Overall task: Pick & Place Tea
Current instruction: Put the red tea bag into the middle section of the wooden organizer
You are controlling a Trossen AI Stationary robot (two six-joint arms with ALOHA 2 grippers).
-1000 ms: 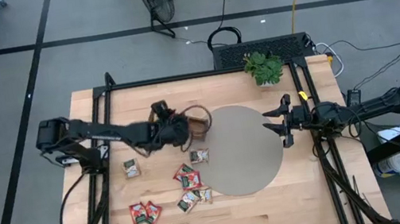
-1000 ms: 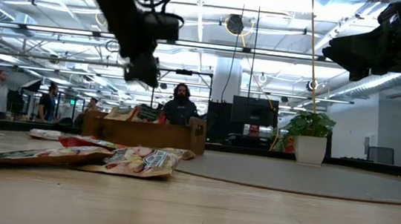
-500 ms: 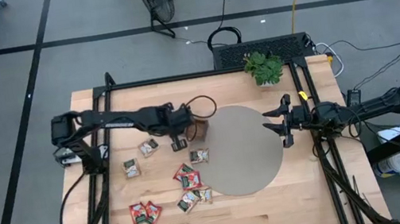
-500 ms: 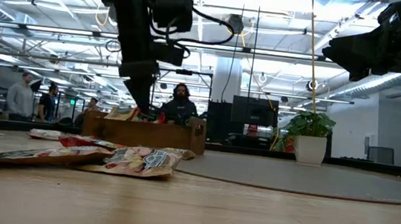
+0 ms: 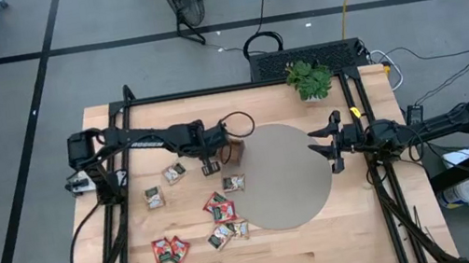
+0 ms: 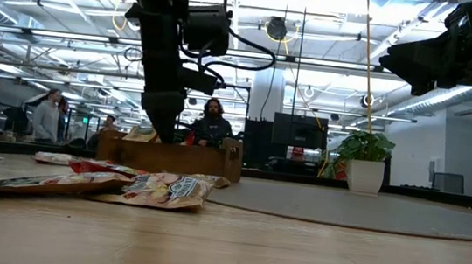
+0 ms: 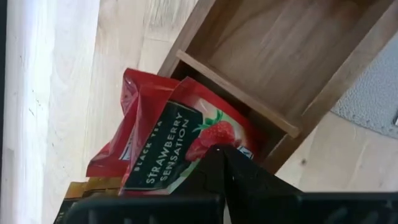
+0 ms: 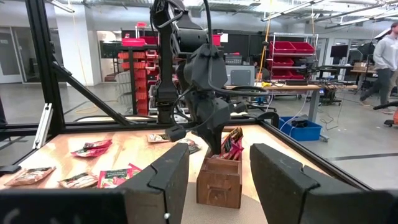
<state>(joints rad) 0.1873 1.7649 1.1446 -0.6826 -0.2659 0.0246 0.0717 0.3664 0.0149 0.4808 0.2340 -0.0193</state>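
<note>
My left gripper (image 7: 217, 152) is shut on a red strawberry tea sachet (image 7: 168, 143) at the wooden compartment tray (image 7: 273, 62). It reaches down near the tray's middle in the low view. A second red sachet (image 7: 127, 124) stands behind the held one, and a yellow one (image 7: 93, 190) sits beside it. The tray (image 5: 235, 146) stands by the round grey mat (image 5: 287, 175). Several sachets (image 5: 220, 207) lie flat on the table near the tray. My right gripper (image 5: 325, 147) hovers open over the mat's right edge. My left gripper pinches the red strawberry sachet at its lower edge (image 7: 208, 142) between the two shut fingertips. The fingers come from above, slanting toward the tray. The sachet stands upright in front of them, leaning on the sachet behind it at a compartment's wooden divider (image 7: 236, 93).
A potted plant (image 5: 309, 78) stands at the table's far edge. Loose sachets (image 5: 170, 249) are scattered toward the near left of the wooden table (image 5: 372, 223). Black frame rails (image 5: 387, 202) run along both sides. People move in the room beyond (image 6: 211, 121).
My left gripper has come down from well above the tray to the tray's top. A sachet on the table that the arm covered now shows. My right arm has kept still.
</note>
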